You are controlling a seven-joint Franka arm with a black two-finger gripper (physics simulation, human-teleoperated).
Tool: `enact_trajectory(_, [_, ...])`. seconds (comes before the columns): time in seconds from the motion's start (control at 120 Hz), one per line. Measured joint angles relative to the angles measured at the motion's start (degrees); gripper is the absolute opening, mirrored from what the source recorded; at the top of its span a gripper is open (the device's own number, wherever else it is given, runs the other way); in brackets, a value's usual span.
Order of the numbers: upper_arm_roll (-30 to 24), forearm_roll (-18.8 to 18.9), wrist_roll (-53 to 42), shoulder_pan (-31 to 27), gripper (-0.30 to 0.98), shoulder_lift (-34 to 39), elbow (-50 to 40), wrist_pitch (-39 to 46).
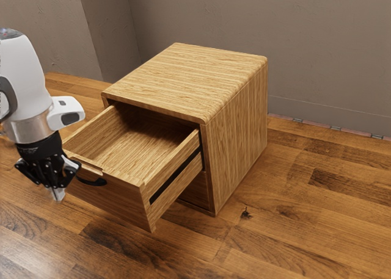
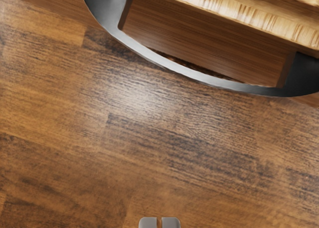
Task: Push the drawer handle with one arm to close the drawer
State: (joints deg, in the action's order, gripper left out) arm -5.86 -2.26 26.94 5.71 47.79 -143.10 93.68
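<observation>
The planked wooden surface point(image 1: 293, 230) spreads under everything, and on it stands the wooden cabinet point(image 1: 186, 77), its closed top and side whole and its front turned partly toward the exterior view's left. The white arm point(image 1: 24, 77) comes in from that same side and reaches down before the cabinet. The upper drawer point(image 1: 116, 201), the thing to be closed, is pulled well out, its hollow inside open to view; below it, part of a lower front point(image 1: 197, 188) sits within the cabinet. The black hand point(image 1: 58, 195) hangs by the drawer's front, pointing downward, its fingers narrow, drawn nearly together with nothing between them. The curved black handle point(image 2: 199, 77) bows out from the drawer front, and in the wrist view the two fingertips point(image 2: 148, 223) stand apart from it, on its outer side. The step in hand looks to be the approach, with the push yet to be made. The next move calls for lining the fingers up near the handle's middle, meeting it gently, then driving straight toward the cabinet along the drawer's slide, kept low enough not to slip over the bar.
</observation>
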Motion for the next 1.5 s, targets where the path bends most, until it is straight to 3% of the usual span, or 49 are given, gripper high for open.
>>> enact_trajectory(0.975, [-0.1, 6.0, -10.8, -0.1, -0.10, -19.6, 8.2, 16.8])
enact_trajectory(1.5, [1.1, 7.4, -17.1, -0.4, -0.10, -30.9, 18.3, 21.4])
